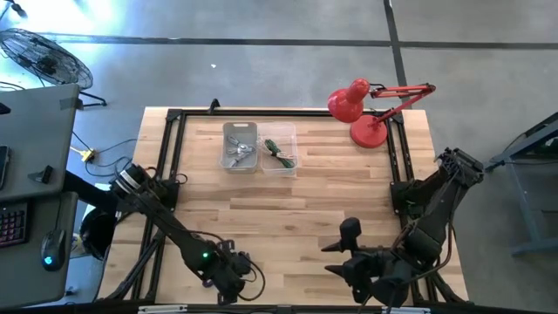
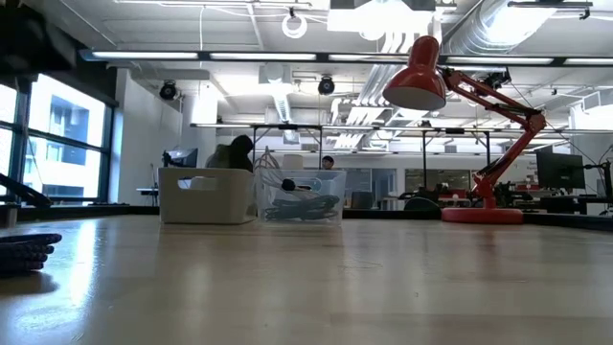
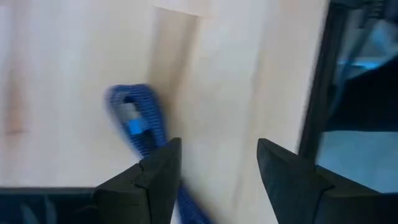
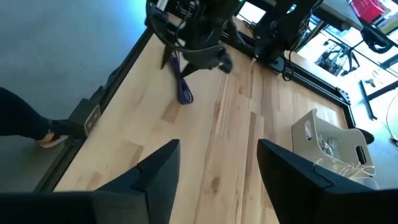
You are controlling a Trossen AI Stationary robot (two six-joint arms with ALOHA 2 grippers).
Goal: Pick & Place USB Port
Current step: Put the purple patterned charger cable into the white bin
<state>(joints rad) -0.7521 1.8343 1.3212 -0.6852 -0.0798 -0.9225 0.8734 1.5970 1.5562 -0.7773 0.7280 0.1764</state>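
Note:
A blue braided USB cable point(image 3: 138, 121) lies looped on the wooden table near its near edge. It also shows in the right wrist view point(image 4: 182, 84) and as a dark bundle in the low view point(image 2: 24, 254). My left gripper point(image 3: 219, 146) is open and low over the table by the near edge point(image 1: 228, 277); the cable's loop lies beside one finger point(image 3: 158, 168) and runs beneath it. My right gripper point(image 4: 219, 146) is open and held above the table's near right part point(image 1: 334, 258), pointing toward the left arm. A white bin point(image 1: 240, 146) and a clear bin point(image 1: 279, 150) stand at the far side. My left gripper stands open from above over the table, with the cable's strand point(image 3: 149, 144) passing under one finger. Whether that finger touches the cable, I cannot tell. The cable lies flat and slack on the table.
A red desk lamp point(image 1: 366, 109) stands at the far right corner. The white bin holds pale cables; the clear bin point(image 2: 302, 196) holds dark and green ones. A black frame point(image 1: 170, 157) runs along the table's edges. Bare wood lies between the bins and both grippers.

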